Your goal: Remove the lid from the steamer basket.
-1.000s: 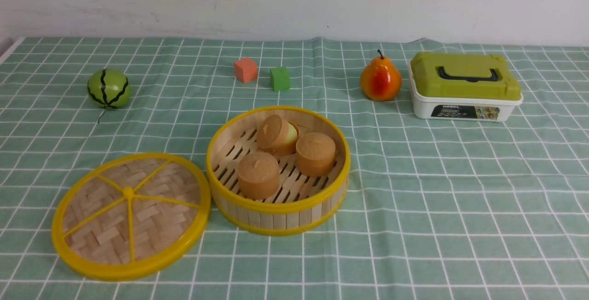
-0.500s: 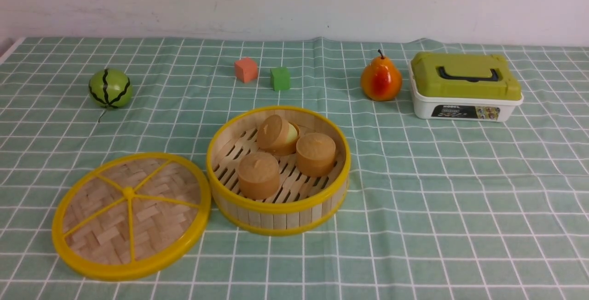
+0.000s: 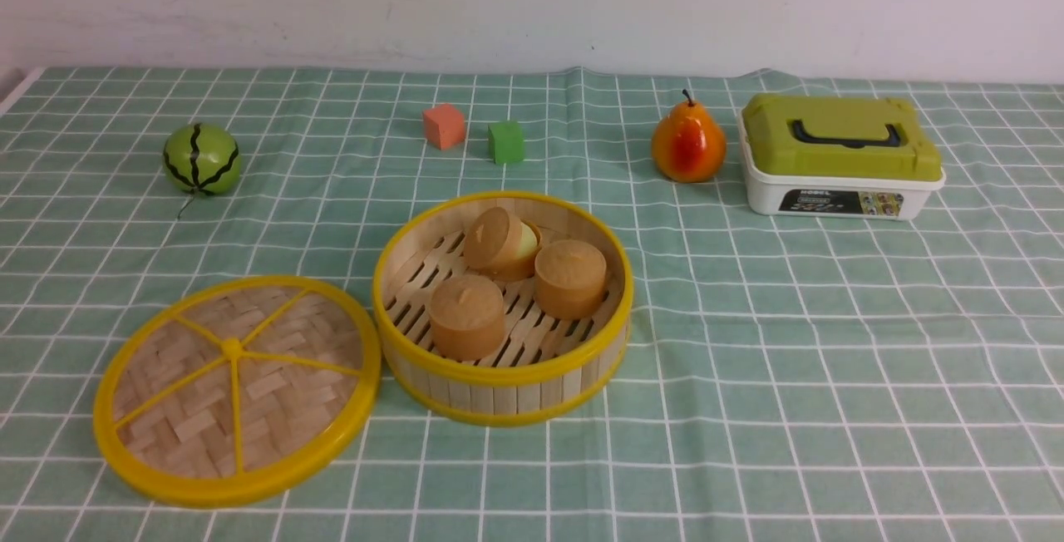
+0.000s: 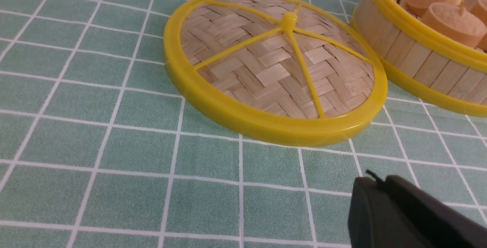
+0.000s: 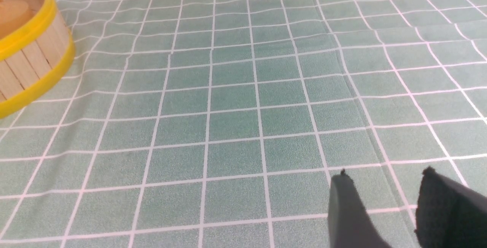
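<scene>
- Front view: the lid [image 3: 237, 391] lies flat on the green checked cloth of the bench [image 3: 790, 359], knob side up, just to the left of the steamer basket [image 3: 502, 307], their yellow rims touching or nearly so
- The basket stands uncovered, holding three tan bun-like cakes [image 3: 569, 278] on its slatted floor; one at the back is tipped on its side
- Farther back sit a toy watermelon [image 3: 201, 159], an orange cube [image 3: 444, 126], a green cube [image 3: 506, 142], a pear [image 3: 687, 145] and a white box with an olive-green lid [image 3: 839, 156]
- Left wrist view: the left hand [image 4: 411, 213] is clear of the lid and grasps nothing; only one dark mass shows, so whether it is spread or clenched cannot be told
- Right wrist view: the right hand [image 5: 384, 202] is released, its two dark fingers [image 5: 348, 213] apart over bare cloth, well away from the basket
</scene>
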Robot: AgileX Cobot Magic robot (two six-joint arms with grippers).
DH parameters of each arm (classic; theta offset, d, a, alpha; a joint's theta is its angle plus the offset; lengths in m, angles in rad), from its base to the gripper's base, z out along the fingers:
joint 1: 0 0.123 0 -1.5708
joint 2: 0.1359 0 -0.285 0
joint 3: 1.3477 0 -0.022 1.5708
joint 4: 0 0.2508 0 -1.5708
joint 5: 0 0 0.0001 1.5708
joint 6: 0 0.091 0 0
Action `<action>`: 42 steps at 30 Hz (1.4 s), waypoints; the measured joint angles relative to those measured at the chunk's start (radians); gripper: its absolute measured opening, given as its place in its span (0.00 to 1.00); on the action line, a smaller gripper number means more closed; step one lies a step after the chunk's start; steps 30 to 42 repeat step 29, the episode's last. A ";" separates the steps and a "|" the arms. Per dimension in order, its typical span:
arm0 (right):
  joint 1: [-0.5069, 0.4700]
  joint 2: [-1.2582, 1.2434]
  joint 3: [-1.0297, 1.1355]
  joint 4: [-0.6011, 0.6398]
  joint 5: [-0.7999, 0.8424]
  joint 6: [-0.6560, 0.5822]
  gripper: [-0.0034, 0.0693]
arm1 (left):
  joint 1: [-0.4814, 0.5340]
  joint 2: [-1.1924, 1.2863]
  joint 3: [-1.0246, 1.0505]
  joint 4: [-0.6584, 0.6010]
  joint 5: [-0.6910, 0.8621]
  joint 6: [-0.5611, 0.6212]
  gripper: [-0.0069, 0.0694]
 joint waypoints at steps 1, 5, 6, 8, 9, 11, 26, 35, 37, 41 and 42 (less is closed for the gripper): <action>0.000 0.000 0.000 0.000 0.000 0.000 0.38 | 0.000 0.000 0.000 0.000 0.000 0.000 0.13; 0.000 0.000 0.000 0.000 0.000 0.000 0.38 | 0.000 0.000 0.000 0.000 0.000 0.000 0.13; 0.000 0.000 0.000 0.000 0.000 0.000 0.38 | 0.000 0.000 0.000 0.000 0.000 0.000 0.13; 0.000 0.000 0.000 0.000 0.000 0.000 0.38 | 0.000 0.000 0.000 0.000 0.000 0.000 0.14; 0.000 0.000 0.000 0.000 0.000 0.000 0.38 | 0.000 0.000 0.000 0.000 0.000 0.000 0.14; 0.000 0.000 0.000 0.000 0.000 0.000 0.38 | 0.000 0.000 0.000 0.000 0.000 0.000 0.14; 0.000 0.000 0.000 0.000 0.000 0.000 0.38 | 0.000 0.000 0.000 0.000 0.000 0.000 0.14; 0.000 0.000 0.000 0.000 0.000 0.000 0.38 | 0.000 0.000 0.000 0.000 0.000 0.000 0.14; 0.000 0.000 0.000 0.000 0.000 0.000 0.38 | 0.000 0.000 0.000 0.000 0.000 0.000 0.14; 0.000 0.000 0.000 0.000 0.000 0.000 0.38 | 0.000 0.000 0.000 0.000 0.000 0.000 0.14; 0.000 0.000 0.000 0.000 0.000 0.000 0.38 | 0.000 0.000 0.000 0.000 0.000 0.000 0.14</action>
